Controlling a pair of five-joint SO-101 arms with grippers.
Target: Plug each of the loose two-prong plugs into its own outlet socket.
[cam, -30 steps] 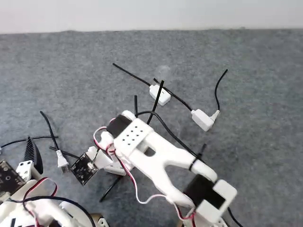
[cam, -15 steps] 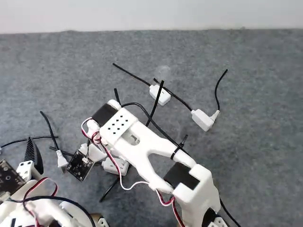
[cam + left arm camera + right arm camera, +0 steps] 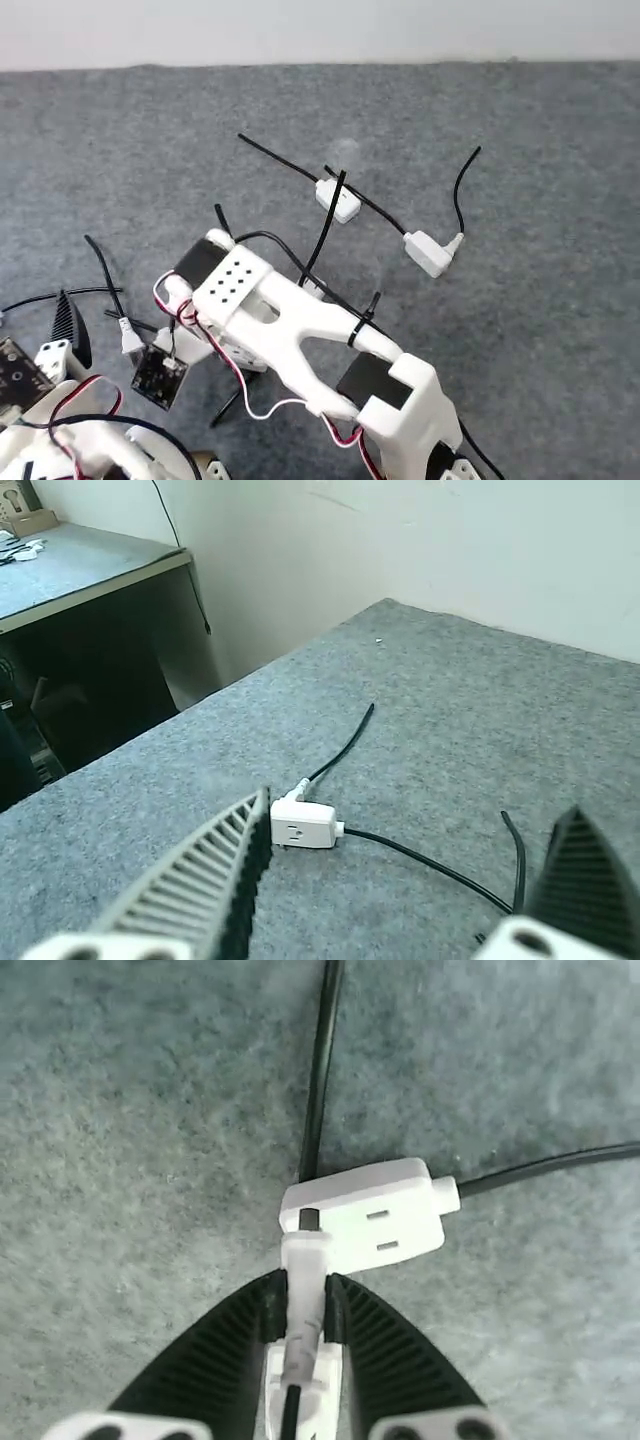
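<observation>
**Right arm.** The right gripper (image 3: 303,1282) holds a white two-prong plug (image 3: 303,1252). We see its two black fingers (image 3: 240,1330) pressed against the plug's flanks, clamping it between them, with the plug's front end projecting just past the fingertips. The plug's long axis runs in line with the fingers and points straight away from the wrist.

Directly ahead of the fingertips, a white rectangular outlet socket (image 3: 372,1220) lies on the grey felt table cover (image 3: 120,1110). Its long axis is crosswise to the plug and slightly tilted, and a pair of slots shows on its upper face. The plug's nose is above the socket near one end; the prongs are not yet seated. A black cord (image 3: 560,1163) leaves the socket's other end, off to one side of the gripper.

**Left arm.** The left gripper (image 3: 418,810) has its dark fingers (image 3: 200,880) wide apart, holding nothing. Beyond them, just past one fingertip, a second white outlet socket (image 3: 302,825) lies flat, its two-slot face turned toward the wrist, with thin black cords (image 3: 420,852) trailing from it.
</observation>
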